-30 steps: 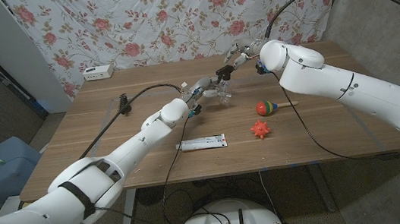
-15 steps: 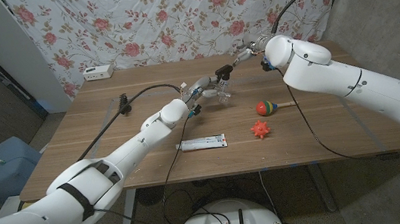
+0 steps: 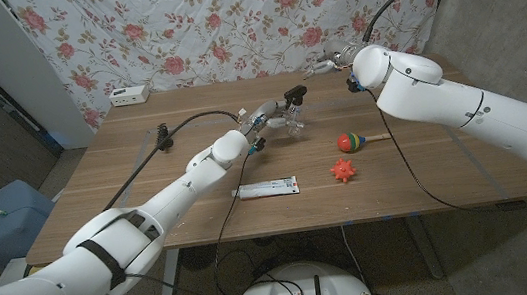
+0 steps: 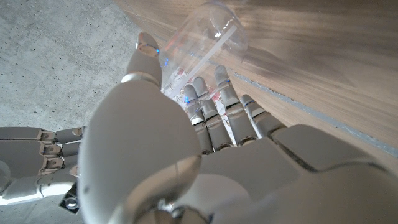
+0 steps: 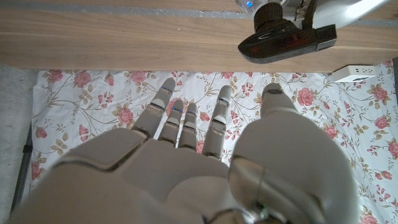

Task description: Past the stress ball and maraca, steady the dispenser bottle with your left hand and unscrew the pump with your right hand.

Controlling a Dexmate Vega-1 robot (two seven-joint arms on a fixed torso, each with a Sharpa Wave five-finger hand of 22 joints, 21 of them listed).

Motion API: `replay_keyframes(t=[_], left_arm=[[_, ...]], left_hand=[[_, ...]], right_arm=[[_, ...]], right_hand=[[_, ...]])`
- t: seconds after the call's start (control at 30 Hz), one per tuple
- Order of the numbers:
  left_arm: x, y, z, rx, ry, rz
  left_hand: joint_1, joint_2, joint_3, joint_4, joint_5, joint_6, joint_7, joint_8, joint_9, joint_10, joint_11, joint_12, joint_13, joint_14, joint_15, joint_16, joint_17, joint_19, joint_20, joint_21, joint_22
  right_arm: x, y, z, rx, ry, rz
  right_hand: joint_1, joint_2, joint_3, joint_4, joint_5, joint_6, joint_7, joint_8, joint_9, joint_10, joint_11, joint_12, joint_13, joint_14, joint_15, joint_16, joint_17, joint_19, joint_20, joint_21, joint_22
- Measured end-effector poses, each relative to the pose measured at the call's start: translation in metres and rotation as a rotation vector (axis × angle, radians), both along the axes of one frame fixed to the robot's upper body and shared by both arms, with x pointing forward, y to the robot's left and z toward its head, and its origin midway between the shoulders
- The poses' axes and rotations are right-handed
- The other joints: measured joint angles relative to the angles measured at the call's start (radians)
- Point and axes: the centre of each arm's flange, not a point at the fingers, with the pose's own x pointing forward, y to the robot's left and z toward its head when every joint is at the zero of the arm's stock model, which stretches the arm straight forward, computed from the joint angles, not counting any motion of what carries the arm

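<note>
The wooden counter (image 3: 148,192) stretches in front of me, with a flowered cloth (image 3: 228,21) hanging behind it. My left robot hand (image 3: 265,117) reaches past the middle of the counter and grips the clear dispenser bottle (image 3: 288,122); from my left wrist I see my fingers (image 4: 211,115) wrapped round its see-through body (image 4: 205,43), a thin tube running inside. The black pump (image 3: 292,95) sits on top of the bottle, its head jutting sideways (image 5: 286,38). My right robot hand (image 3: 329,62) hangs in the air near the far edge, apart from the pump, fingers (image 5: 180,121) spread and holding nothing. On the near side of the bottle lie a flat white tube (image 3: 266,188), a striped maraca (image 3: 351,141) and, smallest, the spiky orange stress ball (image 3: 345,170). A white box (image 3: 129,95) sits at the far left edge.
</note>
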Motion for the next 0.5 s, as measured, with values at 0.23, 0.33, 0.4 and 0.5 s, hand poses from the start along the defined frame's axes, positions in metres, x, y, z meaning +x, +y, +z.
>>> replay_keyframes(t=[0.23,0.33,0.4,0.5], left_arm=[[0.0003,-0.0009,0.0005,0.002,0.0,-0.002],[0.0005,-0.0013,0.0007,0.003,0.0,-0.002],[0.0007,-0.0015,0.0012,0.003,0.0,-0.003],[0.0011,-0.0016,0.0009,0.004,0.002,-0.003]], left_hand=[[0.0,0.0,0.0,0.0,0.0,0.0,0.0,0.0,0.001,-0.001,-0.001,0.003,0.0,0.0,0.0,0.0,0.003,0.0,0.0,0.0,0.0],[0.0,0.0,0.0,0.0,0.0,0.0,0.0,0.0,0.001,-0.001,-0.001,0.003,0.0,0.0,0.0,0.0,0.002,0.0,0.0,0.0,0.0],[0.0,0.0,0.0,0.0,0.0,0.0,0.0,0.0,0.001,-0.001,-0.001,0.003,0.0,0.0,0.0,-0.001,0.002,0.0,0.0,0.0,0.0],[0.0,0.0,0.0,0.0,0.0,0.0,0.0,0.0,0.001,-0.001,-0.001,0.003,0.001,0.0,0.0,-0.002,0.002,0.0,0.0,0.0,0.0]], right_arm=[[-0.0011,0.003,-0.0024,0.006,-0.003,-0.005],[-0.0013,0.0053,-0.0028,0.003,-0.003,-0.006],[-0.0012,0.007,-0.0035,0.002,-0.002,-0.009],[-0.0012,0.0094,-0.0044,-0.001,0.0,-0.013]], right_hand=[[-0.067,0.0,-0.023,0.023,-0.004,0.042,0.019,0.015,0.002,0.018,0.017,0.008,0.0,0.017,0.0,0.0,0.0,0.023,-0.002,0.002,0.0],[-0.093,-0.001,-0.034,0.034,-0.004,0.064,0.023,0.018,0.002,0.024,0.016,0.008,-0.002,0.025,-0.002,0.0,0.0,0.029,0.003,0.002,0.0],[-0.114,0.001,-0.041,0.041,-0.004,0.073,0.025,0.022,0.002,0.027,0.019,0.008,-0.003,0.028,0.0,0.0,0.0,0.033,-0.001,0.002,0.0],[-0.147,0.0,-0.055,0.055,-0.004,0.092,0.037,0.028,0.001,0.037,0.022,0.008,-0.003,0.031,0.004,0.0,0.0,0.038,0.002,0.002,0.0]])
